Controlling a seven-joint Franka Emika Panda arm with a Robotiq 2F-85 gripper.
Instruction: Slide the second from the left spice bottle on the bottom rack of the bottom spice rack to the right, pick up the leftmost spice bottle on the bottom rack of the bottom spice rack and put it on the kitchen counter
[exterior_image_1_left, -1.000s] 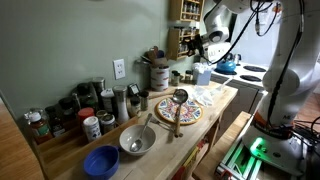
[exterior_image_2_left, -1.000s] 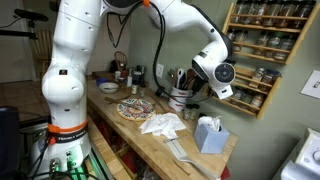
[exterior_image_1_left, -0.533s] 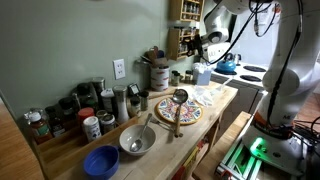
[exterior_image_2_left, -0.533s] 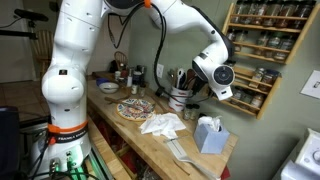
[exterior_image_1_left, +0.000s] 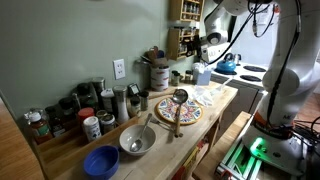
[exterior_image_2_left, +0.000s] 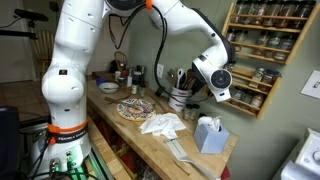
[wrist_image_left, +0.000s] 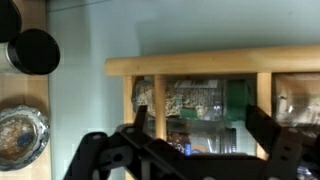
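Movement since 1 second ago is slight: in an exterior view the claw (exterior_image_1_left: 191, 43) hovers before the bottom spice rack (exterior_image_1_left: 181, 38), in an exterior view it sits beside the bottom rack (exterior_image_2_left: 255, 103), and in the wrist view its jaws stand spread, empty, facing spice jars (wrist_image_left: 190, 100), so sliding seems unstarted.

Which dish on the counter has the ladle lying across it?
The patterned plate, the flat one beyond the off-white bowl and blue bowl; the ladle rests on it.

A blue bowl (exterior_image_1_left: 101, 161) sits beside an off-white bowl (exterior_image_1_left: 137, 140); a ladle (exterior_image_1_left: 180, 97) lies across the patterned plate (exterior_image_1_left: 193, 114).
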